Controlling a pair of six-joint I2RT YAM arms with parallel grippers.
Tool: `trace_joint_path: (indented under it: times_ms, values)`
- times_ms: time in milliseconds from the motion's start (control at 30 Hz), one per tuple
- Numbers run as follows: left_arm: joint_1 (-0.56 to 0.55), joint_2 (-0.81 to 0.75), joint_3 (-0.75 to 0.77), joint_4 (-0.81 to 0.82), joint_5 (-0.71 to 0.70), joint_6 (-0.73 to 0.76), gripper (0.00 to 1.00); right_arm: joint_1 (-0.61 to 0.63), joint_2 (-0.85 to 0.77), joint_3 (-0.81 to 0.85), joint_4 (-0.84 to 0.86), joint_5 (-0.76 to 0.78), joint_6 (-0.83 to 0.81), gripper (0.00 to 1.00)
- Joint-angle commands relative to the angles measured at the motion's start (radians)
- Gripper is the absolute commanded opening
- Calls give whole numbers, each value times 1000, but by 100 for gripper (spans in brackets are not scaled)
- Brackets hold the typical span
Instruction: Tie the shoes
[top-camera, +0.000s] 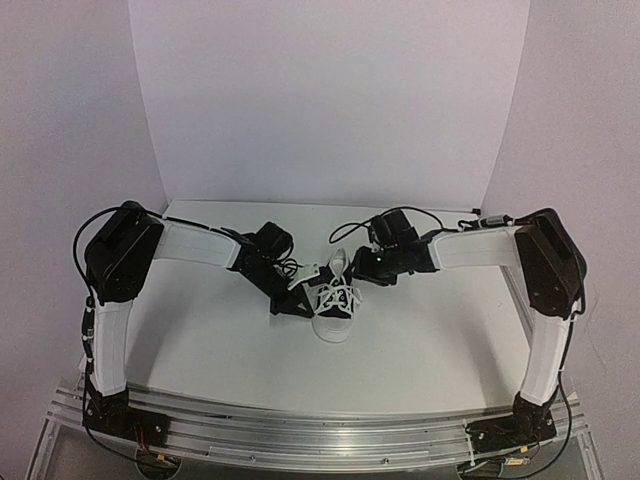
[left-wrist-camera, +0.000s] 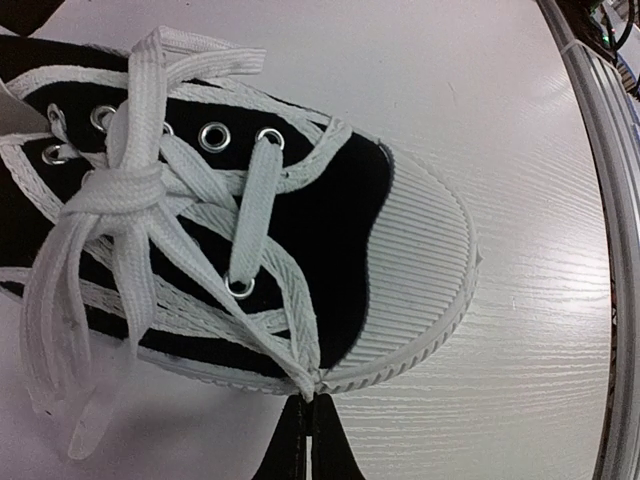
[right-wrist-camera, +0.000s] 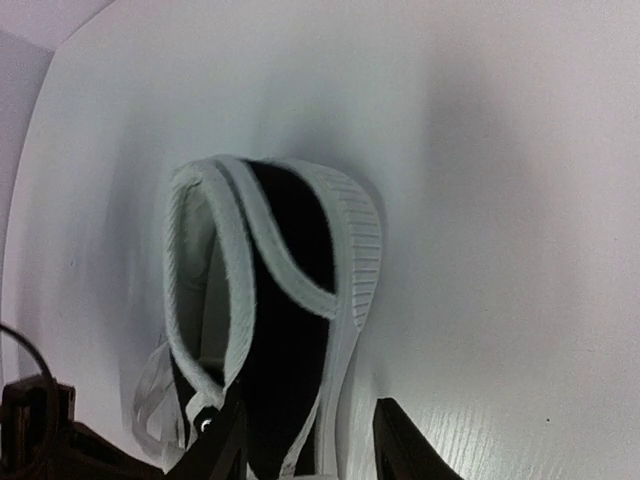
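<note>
A small black canvas shoe (top-camera: 334, 312) with a white toe cap (left-wrist-camera: 420, 280) stands mid-table, toe toward the arm bases. Its white laces (left-wrist-camera: 130, 190) are crossed in a knot over the eyelets. One lace strand runs down over the sole edge into my left gripper (left-wrist-camera: 311, 405), which is shut on it, at the shoe's left side (top-camera: 303, 300). My right gripper (top-camera: 362, 268) is at the heel end. In the right wrist view it (right-wrist-camera: 310, 404) stands open, with the shoe's side wall (right-wrist-camera: 290, 330) and sole between its fingers, the right finger (right-wrist-camera: 400, 440) apart from the sole.
The white table (top-camera: 200, 340) is enclosed by white backdrop walls at the back and sides. An aluminium rail (top-camera: 300, 430) carrying the arm bases runs along the near edge. Black cables (top-camera: 290, 265) hang near both wrists.
</note>
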Motion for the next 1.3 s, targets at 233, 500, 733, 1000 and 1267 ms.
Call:
trace_joint_path:
  times_ms: [233, 500, 733, 1000, 1267]
  values:
    - [-4, -51, 6, 7, 30, -20, 0, -40, -153, -256, 239, -369, -172, 57]
    - [-3, -74, -51, -11, 23, -1, 0, -72, -93, -269, 301, -432, -302, 71]
    - [-3, -71, -45, -6, 16, 7, 0, -85, -23, -231, 337, -478, -343, 76]
    - [-3, -59, -25, -5, 15, 9, 0, -79, -30, -220, 339, -488, -361, 65]
    - [-1, -53, -18, -7, 14, 14, 0, -72, -18, -197, 320, -441, -364, 37]
